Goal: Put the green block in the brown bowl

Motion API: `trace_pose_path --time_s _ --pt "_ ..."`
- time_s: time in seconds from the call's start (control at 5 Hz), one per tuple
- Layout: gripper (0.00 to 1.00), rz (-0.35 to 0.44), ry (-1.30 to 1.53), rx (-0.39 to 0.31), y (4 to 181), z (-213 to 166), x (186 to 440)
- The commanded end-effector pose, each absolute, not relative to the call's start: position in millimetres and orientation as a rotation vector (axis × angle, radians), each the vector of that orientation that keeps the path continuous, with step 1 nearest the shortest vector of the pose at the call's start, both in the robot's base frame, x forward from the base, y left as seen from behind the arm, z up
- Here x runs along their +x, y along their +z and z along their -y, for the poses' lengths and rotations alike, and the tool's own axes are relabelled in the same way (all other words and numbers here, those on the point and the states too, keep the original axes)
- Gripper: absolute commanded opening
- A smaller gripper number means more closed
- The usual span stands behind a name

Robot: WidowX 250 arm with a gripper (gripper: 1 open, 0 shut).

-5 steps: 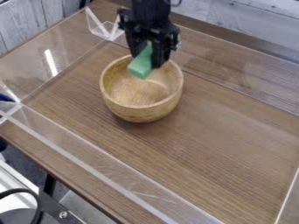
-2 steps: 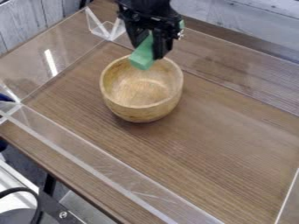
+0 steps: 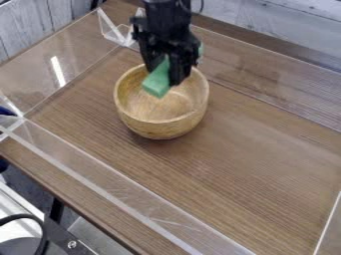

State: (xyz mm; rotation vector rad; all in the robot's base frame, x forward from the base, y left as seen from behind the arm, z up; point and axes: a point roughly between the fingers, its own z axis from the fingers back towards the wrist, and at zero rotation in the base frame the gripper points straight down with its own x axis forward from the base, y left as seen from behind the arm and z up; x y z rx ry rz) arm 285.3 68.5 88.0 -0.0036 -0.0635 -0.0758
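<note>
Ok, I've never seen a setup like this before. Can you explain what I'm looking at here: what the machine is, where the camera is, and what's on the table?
The dark shape coming in from the top is the robot arm, which ends in a gripper. There is only one view: a camera looks down at the table from above and at an angle.

On the table sits a round wooden bowl. The gripper's fingers are closed on a green block, which they hold tilted over the back part of the bowl. From this single angle I can't tell whether the block touches the bowl.

At the lower left are some dark cables. The task is to put the block in the bowl, and the gripper has not let go of it yet.
</note>
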Motion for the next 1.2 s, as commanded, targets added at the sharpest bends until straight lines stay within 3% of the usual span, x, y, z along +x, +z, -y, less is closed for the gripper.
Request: trace_pose_path --time_s 0.0,0.4,1.0 --pt "0.00 0.081 -0.069 0.013 84.9 -74.3 289.6" --pt "0.00 0.049 -0.066 0.014 67.1 -78.2 289.2" --pt "0.00 0.038 -0.064 0.014 62.5 -78.0 293.7"
